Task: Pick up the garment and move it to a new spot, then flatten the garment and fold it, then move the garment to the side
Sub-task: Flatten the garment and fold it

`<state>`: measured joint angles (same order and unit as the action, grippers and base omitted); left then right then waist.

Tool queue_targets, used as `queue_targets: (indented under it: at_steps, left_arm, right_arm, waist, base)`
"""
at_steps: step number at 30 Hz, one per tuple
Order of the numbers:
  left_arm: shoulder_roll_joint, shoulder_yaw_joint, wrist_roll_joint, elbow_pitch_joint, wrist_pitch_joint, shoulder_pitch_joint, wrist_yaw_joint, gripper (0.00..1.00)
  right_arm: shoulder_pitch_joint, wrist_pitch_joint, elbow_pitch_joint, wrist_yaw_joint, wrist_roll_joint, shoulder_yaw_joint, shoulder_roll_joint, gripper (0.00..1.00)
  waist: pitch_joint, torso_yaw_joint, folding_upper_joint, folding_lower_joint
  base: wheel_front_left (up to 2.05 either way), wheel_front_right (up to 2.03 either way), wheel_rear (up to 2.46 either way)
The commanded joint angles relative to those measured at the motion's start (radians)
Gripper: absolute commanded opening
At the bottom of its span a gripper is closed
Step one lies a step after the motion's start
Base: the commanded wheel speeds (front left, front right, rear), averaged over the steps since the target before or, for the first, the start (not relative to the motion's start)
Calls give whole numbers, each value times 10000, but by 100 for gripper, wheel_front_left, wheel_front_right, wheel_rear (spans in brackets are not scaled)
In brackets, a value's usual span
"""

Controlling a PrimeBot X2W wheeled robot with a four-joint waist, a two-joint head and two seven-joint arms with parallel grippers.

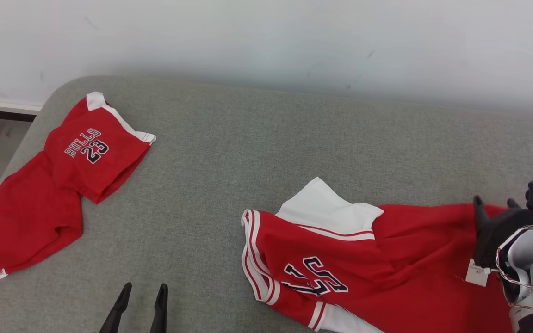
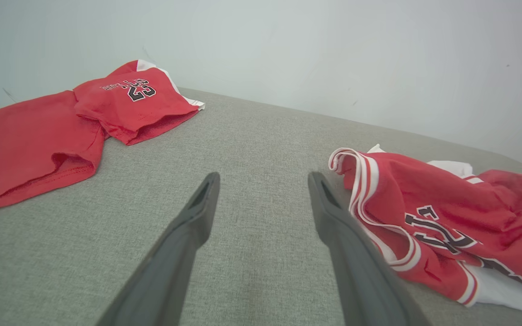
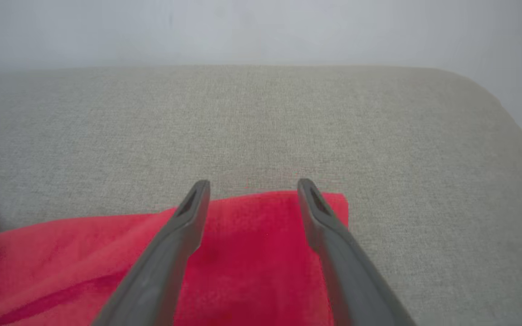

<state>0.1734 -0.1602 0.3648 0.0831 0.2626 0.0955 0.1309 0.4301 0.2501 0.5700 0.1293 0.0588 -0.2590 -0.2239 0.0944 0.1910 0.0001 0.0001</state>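
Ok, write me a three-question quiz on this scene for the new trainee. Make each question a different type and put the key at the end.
1. True or false: the right gripper is shut on the crumpled jersey.
2. On the grey table, what lies under the gap between the fingers of the left gripper? A) bare table surface B) a red sleeve C) a white tag
3. Fill in: the folded jersey at the far left shows the number ___.

Key:
1. False. Its jaws stand open over the jersey's red edge.
2. A.
3. 23.
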Motion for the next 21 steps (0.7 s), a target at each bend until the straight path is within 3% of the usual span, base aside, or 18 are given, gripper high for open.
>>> queue_targets:
  at_steps: [1,6,11,16,21]
  left_arm:
    - [13,51,-58,14,41,55,-16,100]
    - [-34,156,-116,-27,41,193,-50,100]
    - [-53,229,-139,-41,41,293,-53,100]
    - [-70,202,-98,55,41,413,-43,100]
    - [-26,167,-60,223,41,442,-32,100]
  right_arm:
    - [-210,263,128,28,195,6,-4,100]
    - [-667,320,-399,28,662,13,128,100]
    - [-1877,-182,-2115,28,1119,-114,478,100]
    - [-3567,-576,-4160,29,1362,520,899,100]
    - [-4839,-1540,-5161,22,1547,873,1258,100]
  waist:
    - [-88,-73,-1,-1]
    - [-277,-325,-1,-1]
    - [-538,-778,-1,-1]
    - [-841,-1227,-1,-1]
    - [-1036,-1573,-1,-1]
  base:
    - [0,0,0]
    - [0,0,0]
    - [0,0,0]
    - [0,0,0]
    - [0,0,0]
